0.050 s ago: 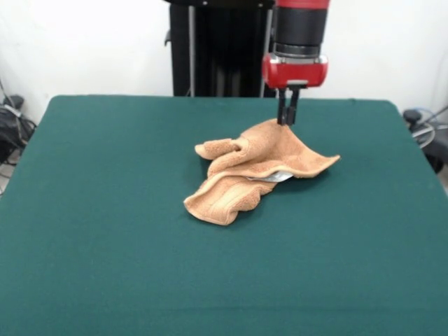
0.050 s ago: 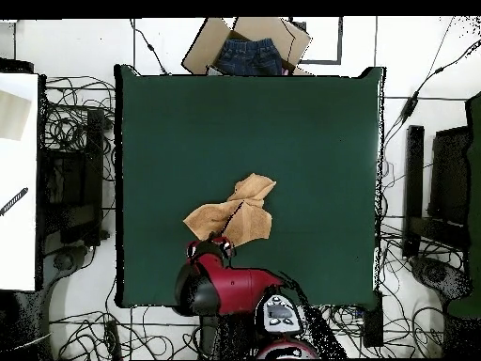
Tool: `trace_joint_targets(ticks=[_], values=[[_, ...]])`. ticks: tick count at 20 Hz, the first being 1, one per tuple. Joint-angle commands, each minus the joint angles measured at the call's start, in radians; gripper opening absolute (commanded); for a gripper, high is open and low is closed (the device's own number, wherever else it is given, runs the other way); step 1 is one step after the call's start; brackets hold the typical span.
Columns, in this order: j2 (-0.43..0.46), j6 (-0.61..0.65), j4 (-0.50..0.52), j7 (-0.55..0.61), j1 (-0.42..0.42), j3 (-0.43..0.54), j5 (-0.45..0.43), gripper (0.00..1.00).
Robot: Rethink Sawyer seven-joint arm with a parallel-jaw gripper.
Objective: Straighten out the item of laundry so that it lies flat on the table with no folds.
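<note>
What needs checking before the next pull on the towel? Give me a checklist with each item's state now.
1. Hand on the towel: ok, its tips meet the far edge.
2. Grip secure: cannot tell; fingers look closed together.
3. Towel flat: not ok, crumpled with folds.
4. Tag side down: cannot tell; it peeks from under a fold.
5. Room on the table to spread: ok.
6. Towel away from table edges: ok.

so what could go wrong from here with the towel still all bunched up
1. The gripper pinches only the top edge of the towel; a thin bite like that may slip when it pulls.
2. The towel is crumpled in several overlapping folds, so dragging one edge could slide the whole bundle across the table rather than open it.
3. A white tag peeks out beneath a fold, so layers are tucked under and may stay folded.
</note>
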Motion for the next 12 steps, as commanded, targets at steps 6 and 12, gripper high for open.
trace_joint_targets(ticks=[6, 12], values=[[0.045, 0.03, 0.017, 0.188, -0.059, 0.096, -0.007, 0.0], [0.039, 0.017, 0.031, 0.194, -0.049, 0.085, -0.001, 1.0]])
